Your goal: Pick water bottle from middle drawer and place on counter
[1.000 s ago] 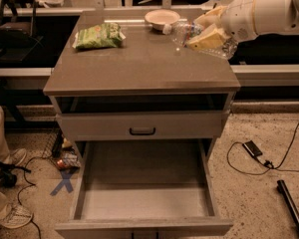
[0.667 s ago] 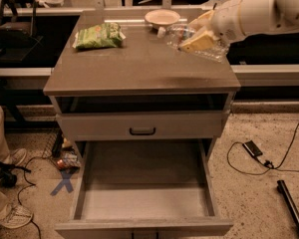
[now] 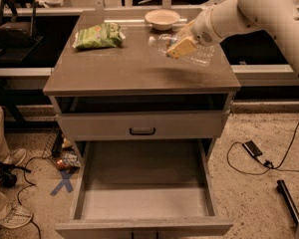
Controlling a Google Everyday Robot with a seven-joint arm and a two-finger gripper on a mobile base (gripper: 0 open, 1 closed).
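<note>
Water bottle [image 3: 202, 57]: out of drawer, tilted on side, low over right rear of counter [image 3: 139, 71]; touching slab or not, cannot tell. Gripper [image 3: 178, 48] at bottle, fingers clamped across bottle's middle. Middle drawer [image 3: 144, 203] open, floor bare.

Judgement: pick done, carry to counter done. Left: set bottle down, release, withdraw.

Count: one bottle, one gripper, one green snack bag [image 3: 99, 35] at left rear, one white bowl [image 3: 162, 19] at back edge, two drawers: open one, plus shut upper drawer [image 3: 89, 128] with black handle.
</note>
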